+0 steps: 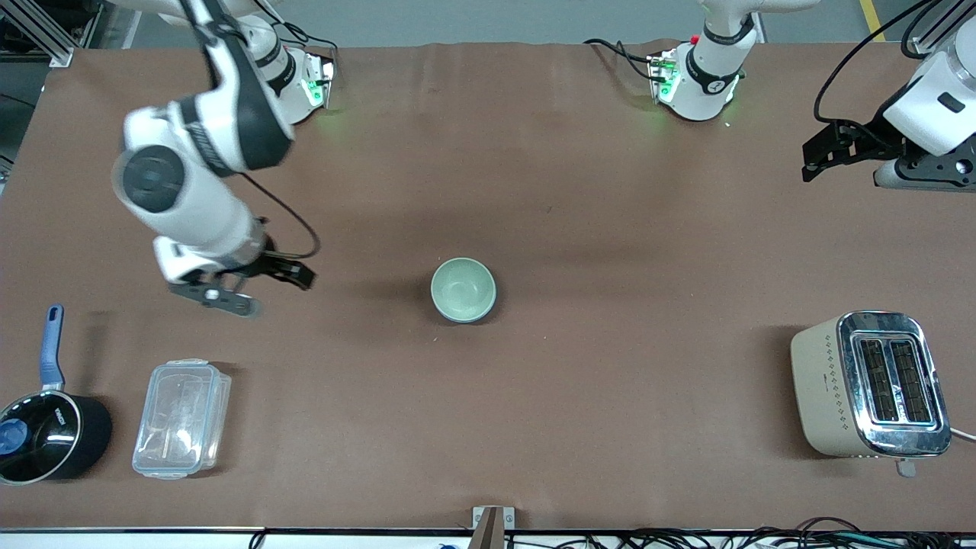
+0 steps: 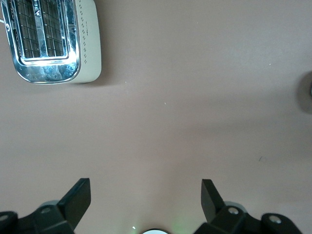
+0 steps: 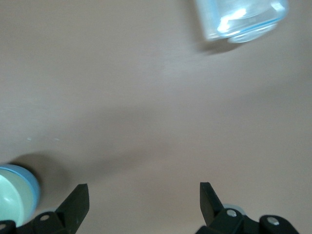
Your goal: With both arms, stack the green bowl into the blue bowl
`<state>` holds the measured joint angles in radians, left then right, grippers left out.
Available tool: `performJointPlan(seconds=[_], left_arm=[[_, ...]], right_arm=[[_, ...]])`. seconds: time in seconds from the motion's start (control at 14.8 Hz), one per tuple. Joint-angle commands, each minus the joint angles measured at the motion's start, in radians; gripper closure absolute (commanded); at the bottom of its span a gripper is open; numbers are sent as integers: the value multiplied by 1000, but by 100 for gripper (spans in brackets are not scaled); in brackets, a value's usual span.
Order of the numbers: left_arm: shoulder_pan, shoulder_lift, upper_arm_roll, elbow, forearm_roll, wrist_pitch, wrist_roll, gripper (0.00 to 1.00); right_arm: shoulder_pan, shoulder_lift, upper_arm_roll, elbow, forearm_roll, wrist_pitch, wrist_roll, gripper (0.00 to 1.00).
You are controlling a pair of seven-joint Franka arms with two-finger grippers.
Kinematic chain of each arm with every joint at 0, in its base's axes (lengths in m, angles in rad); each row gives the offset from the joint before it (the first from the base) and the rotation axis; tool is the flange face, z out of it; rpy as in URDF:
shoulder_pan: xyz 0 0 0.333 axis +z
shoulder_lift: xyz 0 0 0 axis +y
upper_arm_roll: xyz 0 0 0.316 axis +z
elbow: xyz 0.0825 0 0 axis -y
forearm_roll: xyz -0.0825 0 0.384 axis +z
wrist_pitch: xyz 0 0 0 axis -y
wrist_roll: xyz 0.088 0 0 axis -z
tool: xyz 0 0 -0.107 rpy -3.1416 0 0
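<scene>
The green bowl (image 1: pixel 463 287) sits nested inside the blue bowl (image 1: pixel 465 319) at the middle of the table; only a thin blue rim shows under it. In the right wrist view the green bowl (image 3: pixel 7 202) and the blue bowl's wall (image 3: pixel 32 190) show at the edge. My right gripper (image 1: pixel 299 275) is open and empty, over bare table toward the right arm's end, apart from the bowls; its jaws stand wide (image 3: pixel 144 191). My left gripper (image 1: pixel 813 163) is open and empty, raised over the left arm's end of the table (image 2: pixel 146 189).
A cream and chrome toaster (image 1: pixel 869 383) stands at the left arm's end, also in the left wrist view (image 2: pixel 48 39). A clear plastic container (image 1: pixel 181 418) and a black saucepan with a blue handle (image 1: pixel 47 435) stand at the right arm's end. The container shows in the right wrist view (image 3: pixel 241 17).
</scene>
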<state>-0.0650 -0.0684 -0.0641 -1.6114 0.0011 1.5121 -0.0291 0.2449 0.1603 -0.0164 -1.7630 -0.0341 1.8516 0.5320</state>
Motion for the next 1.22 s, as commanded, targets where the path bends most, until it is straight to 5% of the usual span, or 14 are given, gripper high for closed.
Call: performJointPlan(seconds=[0.0,0.27,0.47,1.15], left_arm=[[-1,-2,3,5,-4,4,12,0],[1,-2,3,7,-1,4,12,0],[2,16,3,34,0,4,11,0],[4,19,6,45,2,4,-2,0]], right_arm=[[-142,-143,19,-39,37,-115,-153,0],[-268,-235,10,5,48,-184,-294,0],[-335,-216,10,196,48,-276,-446,0],[-334,-114,15,379,49,-404,-532,0]])
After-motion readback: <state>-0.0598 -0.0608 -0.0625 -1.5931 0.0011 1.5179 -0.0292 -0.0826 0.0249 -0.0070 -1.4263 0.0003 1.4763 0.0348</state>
